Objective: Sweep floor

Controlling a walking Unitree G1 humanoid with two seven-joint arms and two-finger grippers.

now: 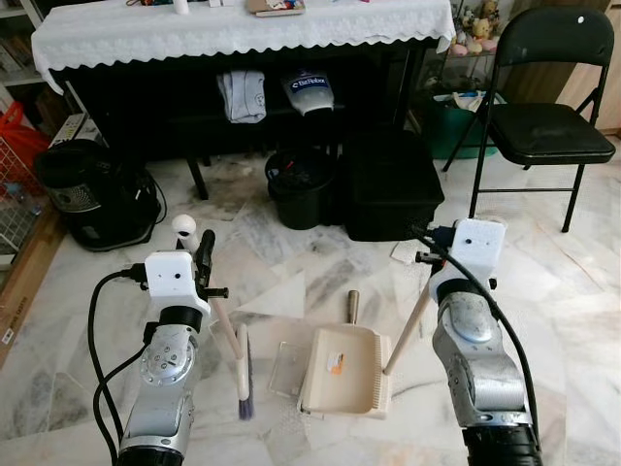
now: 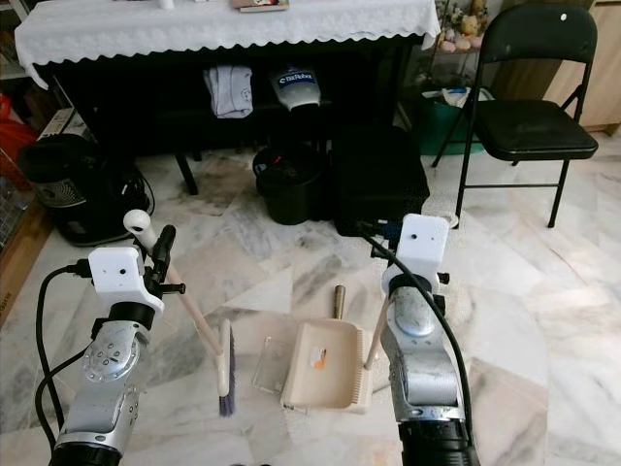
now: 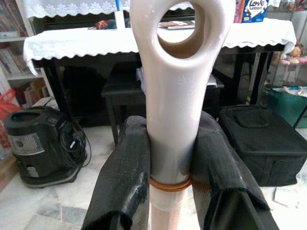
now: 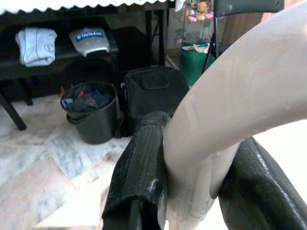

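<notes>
Left hand (image 3: 168, 177) hides broom handle (image 3: 175, 96).

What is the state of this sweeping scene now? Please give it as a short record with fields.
left end effector: shut on the cream plastic handle of the broom
broom: small broom with purple bristles, bristles down on the floor
right end effector: shut on the cream handle of the dustpan
dustpan: beige plastic dustpan, flat on the floor beside the broom
debris: clear plastic piece between bristles and dustpan; small brown cylinder beyond the dustpan
floor: white-grey marble tiles
behind: black bucket, black bag, black folding chair
</notes>
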